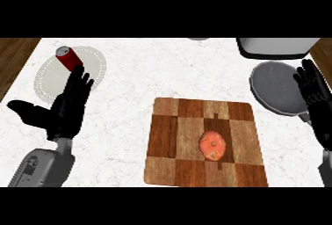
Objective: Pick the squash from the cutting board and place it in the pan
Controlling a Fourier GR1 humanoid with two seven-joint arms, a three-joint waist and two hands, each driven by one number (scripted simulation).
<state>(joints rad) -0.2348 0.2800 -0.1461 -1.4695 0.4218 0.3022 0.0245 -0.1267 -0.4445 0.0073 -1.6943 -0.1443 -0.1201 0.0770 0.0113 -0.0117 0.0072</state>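
Since nothing is yet grasped, the worktop (123, 132) is seen with the board (175, 158) at its middle and the pan (276, 90) near the board's far right corner, judged within reach. The left hand (65, 110) and right hand (315, 96) are held open, fingers straight, nothing pinched; the squash (213, 145) is found on the board, untouched.

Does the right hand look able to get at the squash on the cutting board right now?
Probably yes. The right hand is open at the right rim of the pan, and the squash lies alone on the cutting board, with nothing showing between them.
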